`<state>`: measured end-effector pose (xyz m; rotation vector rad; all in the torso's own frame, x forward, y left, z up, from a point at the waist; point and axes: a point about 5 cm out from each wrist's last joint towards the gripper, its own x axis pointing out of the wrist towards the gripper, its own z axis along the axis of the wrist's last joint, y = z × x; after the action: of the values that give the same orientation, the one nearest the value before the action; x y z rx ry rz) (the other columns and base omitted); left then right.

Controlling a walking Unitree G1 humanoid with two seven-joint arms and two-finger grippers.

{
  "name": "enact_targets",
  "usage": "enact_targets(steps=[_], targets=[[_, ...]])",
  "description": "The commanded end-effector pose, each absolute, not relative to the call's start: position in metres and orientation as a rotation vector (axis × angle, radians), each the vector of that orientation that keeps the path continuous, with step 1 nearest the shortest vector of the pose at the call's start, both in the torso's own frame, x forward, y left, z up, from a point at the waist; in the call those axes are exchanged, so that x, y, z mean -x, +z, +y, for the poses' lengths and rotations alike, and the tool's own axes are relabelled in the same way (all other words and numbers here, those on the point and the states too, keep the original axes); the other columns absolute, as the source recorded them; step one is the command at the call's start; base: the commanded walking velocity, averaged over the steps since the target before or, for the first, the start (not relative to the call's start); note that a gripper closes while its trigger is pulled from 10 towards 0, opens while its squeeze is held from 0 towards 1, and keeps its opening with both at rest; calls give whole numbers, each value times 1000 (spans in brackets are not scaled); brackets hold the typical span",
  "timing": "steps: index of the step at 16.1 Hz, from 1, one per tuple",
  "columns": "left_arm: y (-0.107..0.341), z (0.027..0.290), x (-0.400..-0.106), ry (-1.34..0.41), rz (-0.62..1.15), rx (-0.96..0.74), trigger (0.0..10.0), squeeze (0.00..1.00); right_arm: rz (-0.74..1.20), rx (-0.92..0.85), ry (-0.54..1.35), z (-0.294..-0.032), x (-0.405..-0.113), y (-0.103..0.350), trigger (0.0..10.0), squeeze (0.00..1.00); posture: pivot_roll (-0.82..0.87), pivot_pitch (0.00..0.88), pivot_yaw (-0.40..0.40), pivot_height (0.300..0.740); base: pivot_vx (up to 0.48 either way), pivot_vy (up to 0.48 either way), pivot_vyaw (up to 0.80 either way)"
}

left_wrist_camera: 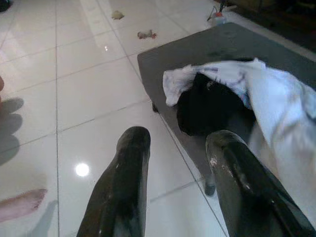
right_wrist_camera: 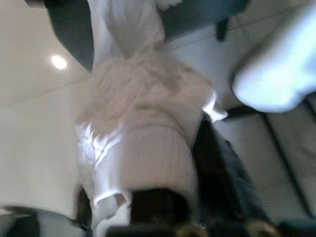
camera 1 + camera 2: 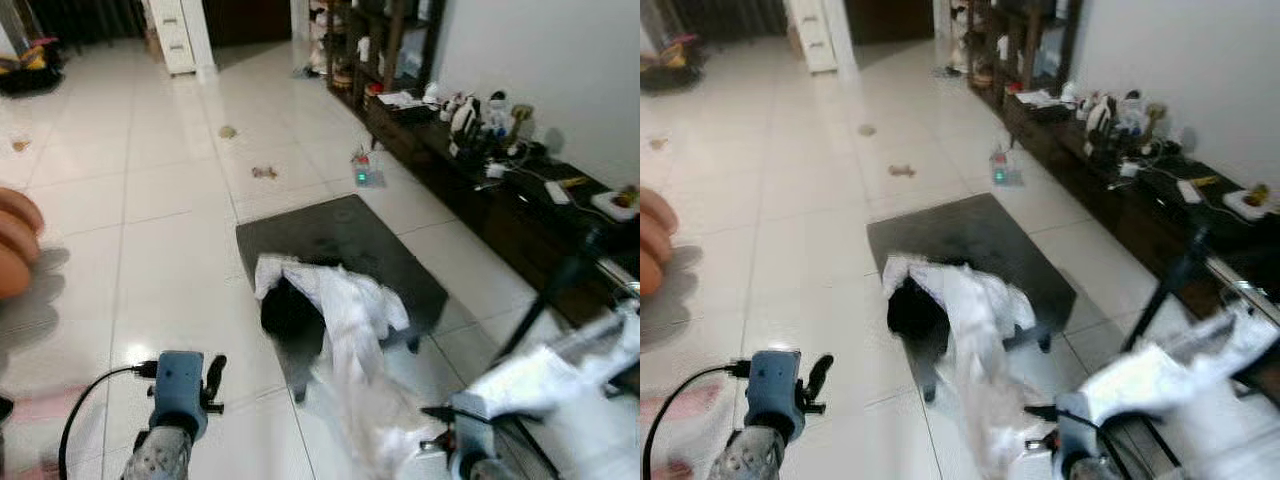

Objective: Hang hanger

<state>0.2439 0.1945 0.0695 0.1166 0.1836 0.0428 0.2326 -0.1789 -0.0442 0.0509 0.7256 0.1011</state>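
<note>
A white garment (image 3: 345, 310) lies heaped on a low dark table (image 3: 340, 235) and trails off its near edge toward my right gripper (image 3: 432, 425). In the right wrist view that gripper (image 2: 158, 163) is shut on the garment's ribbed white cloth (image 2: 148, 148), which covers most of the fingers. A black item (image 3: 290, 310) sits under the white cloth on the table. My left gripper (image 3: 213, 375) hovers over the floor left of the table, open and holding nothing (image 1: 177, 138). I cannot make out a hanger.
A blurred white cloth (image 3: 560, 370) and a slanted dark pole (image 3: 560, 280) stand at the right. A long dark cabinet (image 3: 470, 180) with clutter lines the right wall. A large rounded orange-brown object shows at the left edge. White tiled floor (image 3: 150, 200) stretches ahead.
</note>
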Motion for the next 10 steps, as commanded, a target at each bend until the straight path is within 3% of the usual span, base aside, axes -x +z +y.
enact_targets(steps=[1,2,10], targets=[[67,198,-242,45,196,-139,10000,0,713,-61,108,-175,-234,-43,10000,0,34,81,-32,740,0,0,0],[67,198,-242,44,199,-140,10000,0,710,-61,109,-176,-235,-42,10000,0,31,86,-32,740,0,0,0],[67,193,-245,3,208,-141,10000,0,697,-67,86,-175,-241,-36,10000,0,14,112,-26,740,0,0,-800]])
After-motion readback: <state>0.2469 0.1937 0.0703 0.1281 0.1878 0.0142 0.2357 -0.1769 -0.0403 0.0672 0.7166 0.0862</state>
